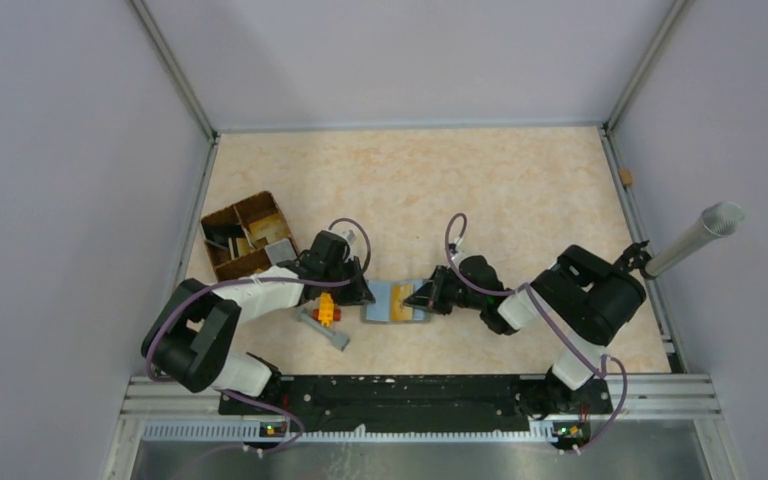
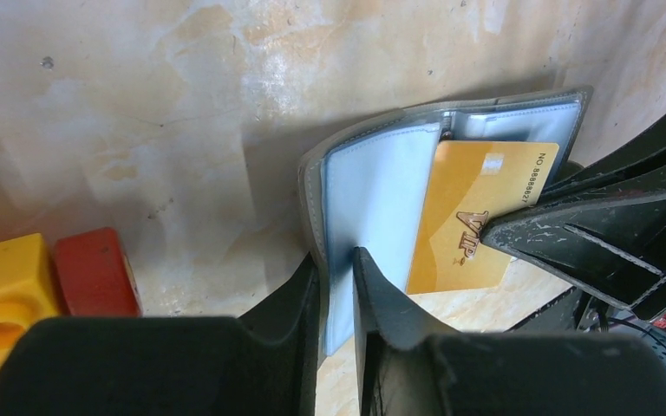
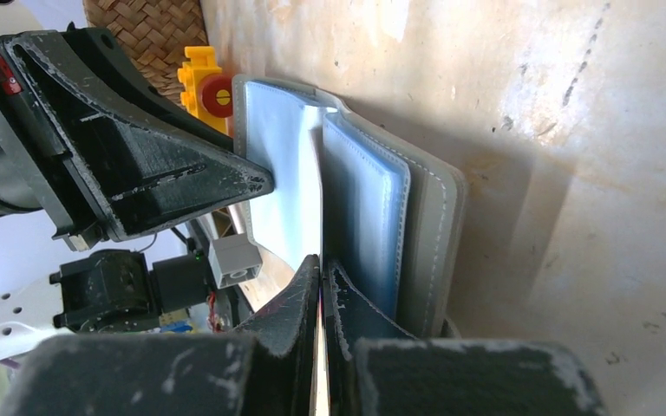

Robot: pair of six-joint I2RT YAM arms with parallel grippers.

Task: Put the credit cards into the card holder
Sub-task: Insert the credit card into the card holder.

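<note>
card holder [image 1: 397, 301] open, left tool [image 2: 336, 260] pinching its page; right tool [image 3: 323, 263] pinching gold card [image 2: 477, 217], edge hidden behind page.

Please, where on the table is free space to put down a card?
The far half of the table, beyond both arms and right of the woven tray, is bare. Crowded: the near middle, where left gripper, card holder, gold card, right gripper and toy brick meet.
</note>
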